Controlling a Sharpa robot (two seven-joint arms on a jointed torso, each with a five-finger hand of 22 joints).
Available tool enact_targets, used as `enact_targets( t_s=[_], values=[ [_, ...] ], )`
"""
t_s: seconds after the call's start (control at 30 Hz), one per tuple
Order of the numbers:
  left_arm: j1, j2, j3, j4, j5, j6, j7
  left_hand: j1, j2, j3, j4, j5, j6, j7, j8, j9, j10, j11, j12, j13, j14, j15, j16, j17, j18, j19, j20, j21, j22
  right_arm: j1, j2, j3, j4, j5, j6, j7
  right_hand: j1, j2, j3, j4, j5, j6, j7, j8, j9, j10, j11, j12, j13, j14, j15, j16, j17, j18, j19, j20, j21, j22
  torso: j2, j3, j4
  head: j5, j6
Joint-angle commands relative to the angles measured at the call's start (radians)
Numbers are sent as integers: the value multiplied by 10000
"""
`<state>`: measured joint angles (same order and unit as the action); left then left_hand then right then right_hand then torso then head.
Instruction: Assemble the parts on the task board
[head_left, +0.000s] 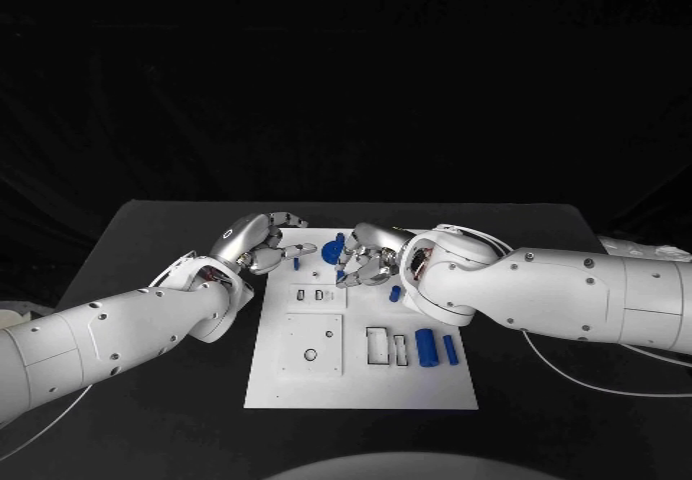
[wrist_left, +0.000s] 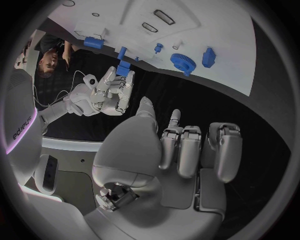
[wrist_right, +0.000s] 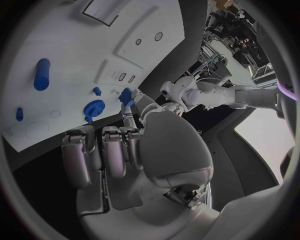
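Head view, from left to right: the left hand (head_left: 257, 243) hovers over the far left corner of the white task board (head_left: 325, 390), which lies in the middle of the black tabletop (head_left: 159, 225). Its fingers are curled in, and a small blue part (head_left: 297, 264) sits on the board just beside them; whether the fingers touch or pinch anything cannot be told from here. In the right wrist view the right hand (wrist_right: 147, 105) shows a blue piece (wrist_right: 126, 95) at its fingertips. Next comes a blue gear (head_left: 333, 251) standing near the board's far edge, between the two hands. The right hand (head_left: 365, 257) is over the far middle of the board, fingers bent downward around a blue block (wrist_left: 123, 67). Farther right, a small blue peg (head_left: 395, 293) lies on the board, and nearer the robot a blue cylinder (head_left: 427, 346) and a thinner blue bar (head_left: 450, 349) lie side by side beside rectangular slots (head_left: 376, 345).
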<state>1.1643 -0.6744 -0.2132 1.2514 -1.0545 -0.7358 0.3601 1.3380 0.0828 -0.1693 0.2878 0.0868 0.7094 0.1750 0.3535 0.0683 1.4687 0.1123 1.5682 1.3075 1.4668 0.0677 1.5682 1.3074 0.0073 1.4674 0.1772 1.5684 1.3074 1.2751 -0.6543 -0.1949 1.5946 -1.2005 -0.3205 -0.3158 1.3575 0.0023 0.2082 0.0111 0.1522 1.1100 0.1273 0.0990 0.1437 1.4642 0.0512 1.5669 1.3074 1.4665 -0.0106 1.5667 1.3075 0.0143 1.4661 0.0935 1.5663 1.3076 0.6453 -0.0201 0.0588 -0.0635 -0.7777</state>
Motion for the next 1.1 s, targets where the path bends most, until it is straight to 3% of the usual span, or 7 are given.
enact_targets(
  t_s=[0.03,0.53,1.1],
  values=[
    [1,20,4,1,-42,79,122,-10,99,-59,21,60,65,3,-60,1,1021,-27,26,2633,1040,-23,26,2634,-73,1034,38,24,2634,-117,206,1,-161,-153,308,-467,-140,-3,-43,4,-48,149,-45,-38,15,1066,88,39,2634,1043,74,41,2633,-143,1047,69,45,2632,3,1,-18,-5,-25],
    [-3,13,4,17,-48,76,129,-2,107,-62,21,63,73,2,-68,2,1021,-27,26,2633,1040,-24,26,2634,-73,1034,38,24,2634,-594,763,1,-670,-482,81,-781,-122,22,-32,-3,-68,151,-42,-57,5,1066,96,39,2634,1043,94,41,2633,-143,1047,88,45,2632,8,2,-5,-64,-83],
    [-3,-19,4,50,-58,71,126,-2,107,-62,21,63,73,2,-68,2,1021,-27,26,2633,1040,-24,26,2634,-73,1034,38,24,2634,-737,899,1,-849,-890,-173,-633,-41,37,-2,-62,-51,147,-35,-96,-13,1066,111,39,2634,1043,108,41,2633,-143,1047,115,45,2632,17,1,-7,-88,-78]
  ],
)
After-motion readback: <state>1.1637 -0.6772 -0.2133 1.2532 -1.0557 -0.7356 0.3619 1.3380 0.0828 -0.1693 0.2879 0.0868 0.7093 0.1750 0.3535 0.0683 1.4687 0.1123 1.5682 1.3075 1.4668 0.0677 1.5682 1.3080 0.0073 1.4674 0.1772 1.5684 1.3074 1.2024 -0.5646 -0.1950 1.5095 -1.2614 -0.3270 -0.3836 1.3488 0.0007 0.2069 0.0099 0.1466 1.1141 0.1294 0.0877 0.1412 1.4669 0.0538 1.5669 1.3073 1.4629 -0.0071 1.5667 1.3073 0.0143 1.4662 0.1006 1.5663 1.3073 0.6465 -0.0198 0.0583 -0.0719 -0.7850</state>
